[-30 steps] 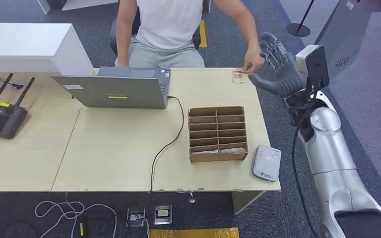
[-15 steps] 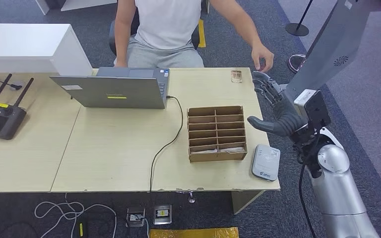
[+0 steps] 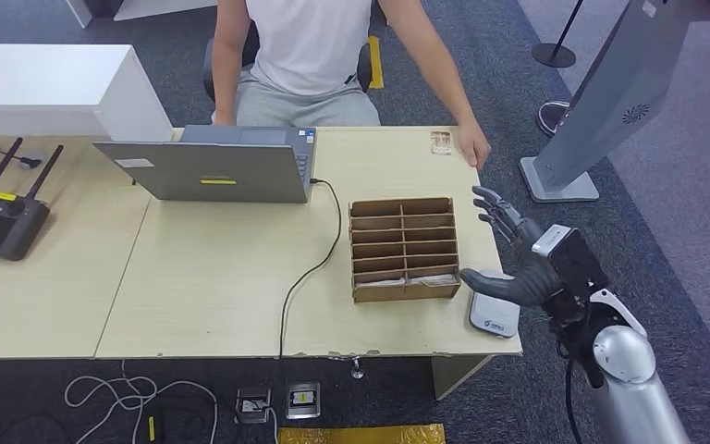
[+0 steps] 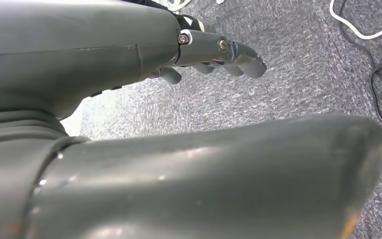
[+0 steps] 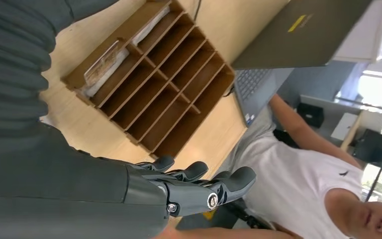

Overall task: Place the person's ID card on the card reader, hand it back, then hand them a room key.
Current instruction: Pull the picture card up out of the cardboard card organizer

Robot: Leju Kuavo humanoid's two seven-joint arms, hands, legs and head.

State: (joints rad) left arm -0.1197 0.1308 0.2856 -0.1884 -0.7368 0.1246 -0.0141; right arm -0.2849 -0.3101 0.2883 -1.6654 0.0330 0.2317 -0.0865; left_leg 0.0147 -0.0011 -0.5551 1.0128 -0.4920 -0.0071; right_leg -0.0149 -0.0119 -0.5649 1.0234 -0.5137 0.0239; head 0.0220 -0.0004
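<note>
Hovering over the card reader [image 3: 496, 305] with spread, empty fingers [image 3: 497, 210], the right hand [image 3: 516, 264] looks ready for the key step, so next it must reach the room keys [image 3: 405, 277] in the box [image 3: 405, 248] on the bench [image 3: 231, 277].

Card reader [image 3: 496, 304] lies just right of the divided box [image 3: 405, 249].

We see a pale wood table [image 3: 213, 277], a brown compartment box [image 3: 405, 248] and a grey laptop [image 3: 208, 171]. At three o'clock our right hand [image 3: 508, 264] is dark grey.
</note>
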